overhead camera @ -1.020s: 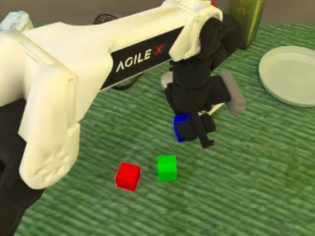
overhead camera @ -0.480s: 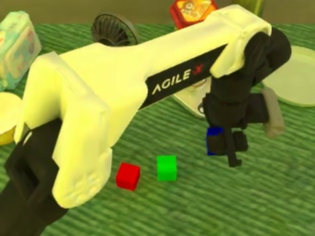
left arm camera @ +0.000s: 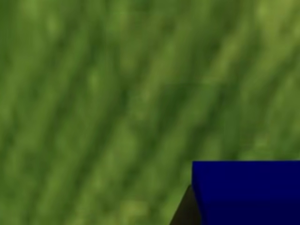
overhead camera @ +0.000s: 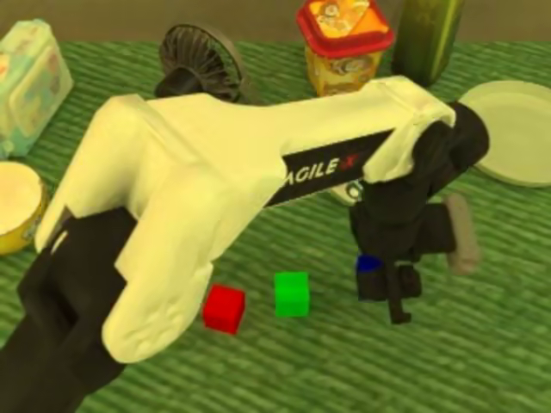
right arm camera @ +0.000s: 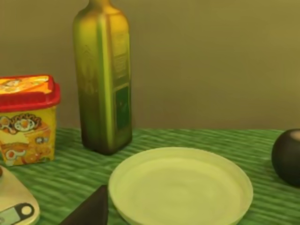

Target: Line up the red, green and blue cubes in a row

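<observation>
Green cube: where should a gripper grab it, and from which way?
Probably from straight above, pinching two opposite flat sides of the green cube. It sits flat on the mat with open gaps to the red cube and the blue cube.

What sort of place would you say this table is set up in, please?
Probably a simulated kitchen tabletop: an olive oil bottle, a pale plate and a red-lidded yellow tub stand on a green woven mat.

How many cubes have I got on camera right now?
3. The red cube and green cube sit side by side on the mat; the blue cube is right of them, gripped in the left hand. None appear hidden.
</observation>
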